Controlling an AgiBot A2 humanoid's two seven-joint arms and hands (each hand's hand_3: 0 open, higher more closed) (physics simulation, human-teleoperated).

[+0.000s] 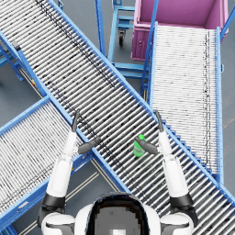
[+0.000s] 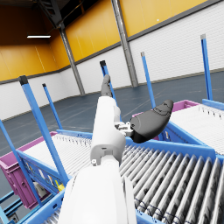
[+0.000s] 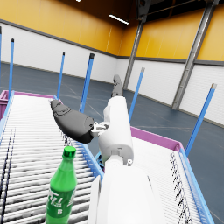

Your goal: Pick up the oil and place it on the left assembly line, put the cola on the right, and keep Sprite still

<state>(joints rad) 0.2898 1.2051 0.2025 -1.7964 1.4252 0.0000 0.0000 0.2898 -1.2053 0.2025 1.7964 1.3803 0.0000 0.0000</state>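
A green Sprite bottle (image 1: 138, 146) stands upright on the rollers of the long diagonal conveyor (image 1: 82, 78). My right hand (image 1: 156, 137) hovers just to its right, fingers spread and holding nothing; one dark finger reaches toward the bottle, and contact cannot be told. In the right wrist view the bottle (image 3: 61, 190) stands below the right hand (image 3: 72, 121). My left hand (image 1: 79, 137) is open over the conveyor's left rail, also holding nothing, and shows in the left wrist view as the left hand (image 2: 148, 123). No oil or cola is in view.
A second roller conveyor (image 1: 27, 147) runs off at the lower left. A third conveyor (image 1: 183, 82) lies at the upper right, ending at a purple bin (image 1: 183, 13). Blue rails and upright posts (image 2: 39, 127) border the lines.
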